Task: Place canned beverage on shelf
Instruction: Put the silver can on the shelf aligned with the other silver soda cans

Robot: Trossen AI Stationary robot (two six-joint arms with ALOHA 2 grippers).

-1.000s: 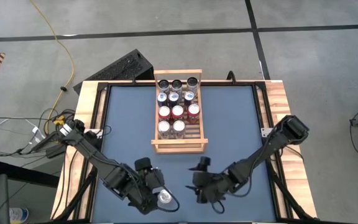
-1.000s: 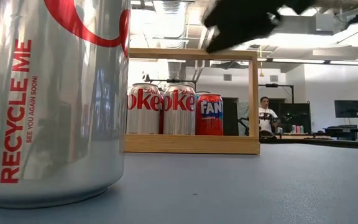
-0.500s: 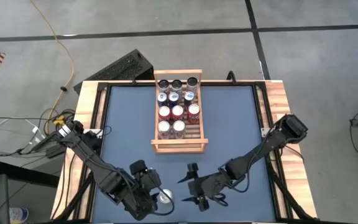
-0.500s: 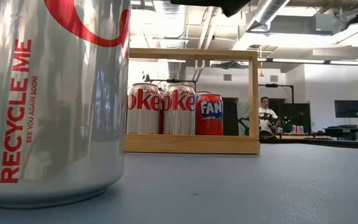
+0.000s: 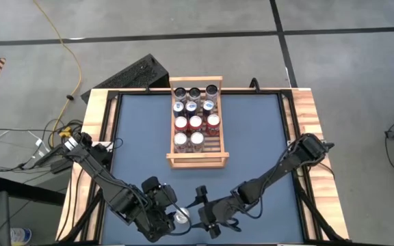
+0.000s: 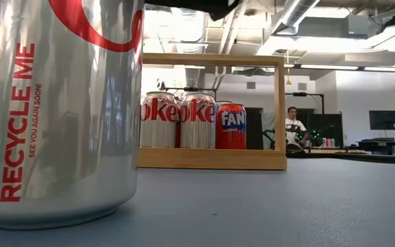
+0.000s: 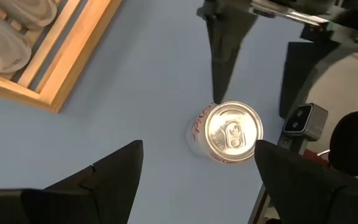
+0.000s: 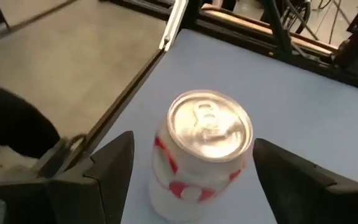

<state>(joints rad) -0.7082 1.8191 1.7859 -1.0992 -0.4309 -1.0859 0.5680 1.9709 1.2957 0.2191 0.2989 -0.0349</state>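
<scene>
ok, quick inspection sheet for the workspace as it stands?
Surface: blue table, wood edges.
Job's things: silver can upright at near edge, outside the shelf; shelf holds eleven cans, one near-row slot free.
Clutter: nothing seen.
Grippers: left gripper open, over the can; right gripper open, fingers either side of the can, not touching.
Cables: yellow cable on floor, wire bundle at left corner.
Surroundings: black case behind table; seated person far back.

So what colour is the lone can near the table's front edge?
Silver with red lettering; the can shows best in the low view.
</scene>
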